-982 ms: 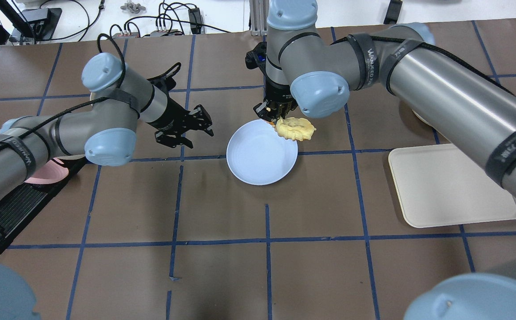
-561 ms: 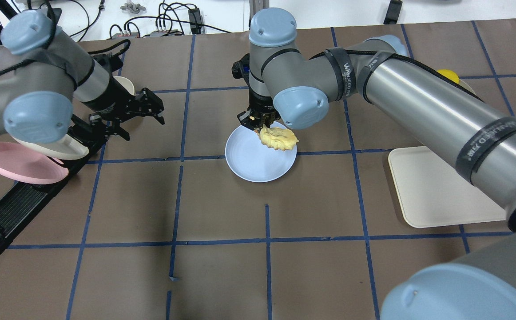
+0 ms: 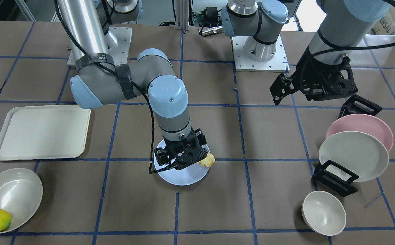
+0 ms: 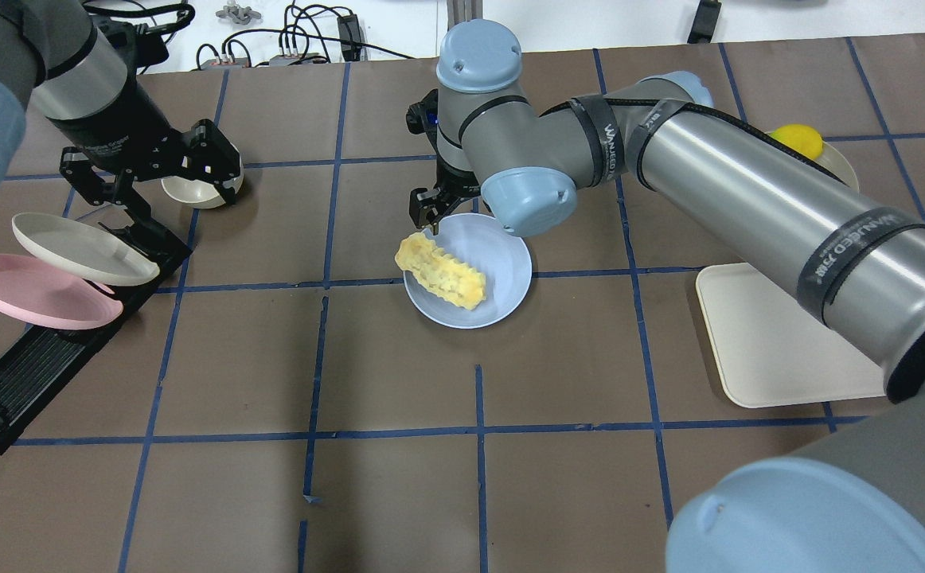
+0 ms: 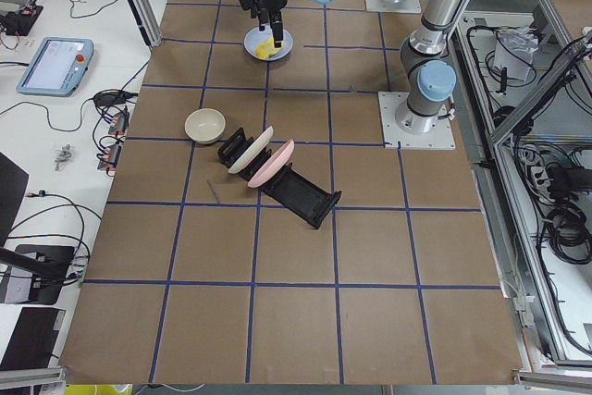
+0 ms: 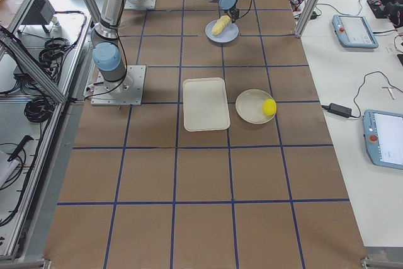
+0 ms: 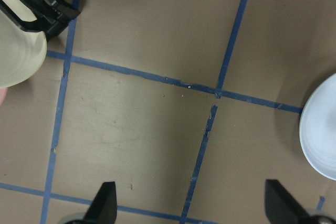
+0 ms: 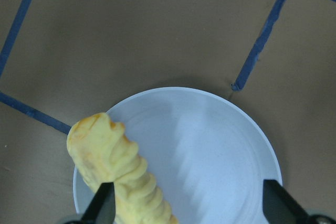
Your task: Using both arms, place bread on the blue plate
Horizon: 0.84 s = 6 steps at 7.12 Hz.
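Observation:
The bread [image 4: 440,273] lies diagonally on the left part of the blue plate [image 4: 506,267], with one end over the rim. My right gripper [image 4: 431,213] hangs just above the plate's far-left edge, open and off the bread. In the right wrist view its fingertips [image 8: 104,205] stand wide apart over the plate [image 8: 210,140], with the bread [image 8: 113,163] beside the left one. In the front view the gripper [image 3: 180,158] hides most of the bread [image 3: 207,159]. My left gripper [image 4: 152,185] is open and empty, far left by the plate rack; its wrist view shows bare table and the plate's edge [image 7: 320,129].
A black rack [image 4: 56,350] at the left holds a pink plate [image 4: 25,293] and an off-white plate [image 4: 80,248]. An off-white bowl [image 4: 192,193] sits by the left gripper. A cream tray [image 4: 773,342] lies at the right. A lemon-like fruit [image 4: 798,139] sits on a pale plate behind the right arm.
My right gripper has lowered the bread onto the blue plate and let it go; the bread now lies flat. My left arm has swung left, toward the rack and bowl.

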Motion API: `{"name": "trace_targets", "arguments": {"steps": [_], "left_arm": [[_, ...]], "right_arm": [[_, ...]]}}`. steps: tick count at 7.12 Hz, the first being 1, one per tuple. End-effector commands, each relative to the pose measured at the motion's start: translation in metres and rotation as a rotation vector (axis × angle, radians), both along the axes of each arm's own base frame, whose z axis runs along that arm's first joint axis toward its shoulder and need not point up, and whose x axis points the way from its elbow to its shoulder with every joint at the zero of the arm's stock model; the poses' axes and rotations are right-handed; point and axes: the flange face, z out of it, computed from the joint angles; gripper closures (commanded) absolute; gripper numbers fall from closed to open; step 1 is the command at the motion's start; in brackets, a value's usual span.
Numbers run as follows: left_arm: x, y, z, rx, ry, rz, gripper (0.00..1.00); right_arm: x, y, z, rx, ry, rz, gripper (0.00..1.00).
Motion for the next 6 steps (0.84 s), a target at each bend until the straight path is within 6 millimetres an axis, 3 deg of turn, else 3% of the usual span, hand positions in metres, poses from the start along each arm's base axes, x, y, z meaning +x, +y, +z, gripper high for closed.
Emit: {"name": "trace_targets", "arguments": {"steps": [1, 2, 3, 4, 5, 6], "left_arm": [[-0.043, 0.009, 0.017, -0.017, -0.021, -0.094, 0.00], [-0.037, 0.015, 0.015, -0.016, -0.021, -0.086, 0.00], [-0.027, 0.014, 0.030, -0.038, -0.020, -0.097, 0.00], [-0.021, 0.013, 0.042, -0.062, -0.030, -0.087, 0.00], [-0.003, 0.019, 0.061, -0.066, -0.033, -0.051, 0.00], [0.015, 0.030, 0.059, -0.018, -0.015, -0.007, 0.00]], "right_arm": [[-0.030, -0.003, 0.009, -0.018, 0.038, 0.097, 0.00], [-0.061, 0.001, 0.022, -0.029, 0.067, 0.111, 0.00], [-0.105, 0.023, 0.042, -0.015, 0.070, 0.103, 0.00], [-0.148, 0.044, 0.067, -0.038, 0.075, 0.082, 0.00], [-0.197, 0.057, 0.092, 0.011, 0.083, 0.050, 0.00], [-0.235, 0.080, 0.134, 0.027, 0.087, 0.009, 0.01]]}}
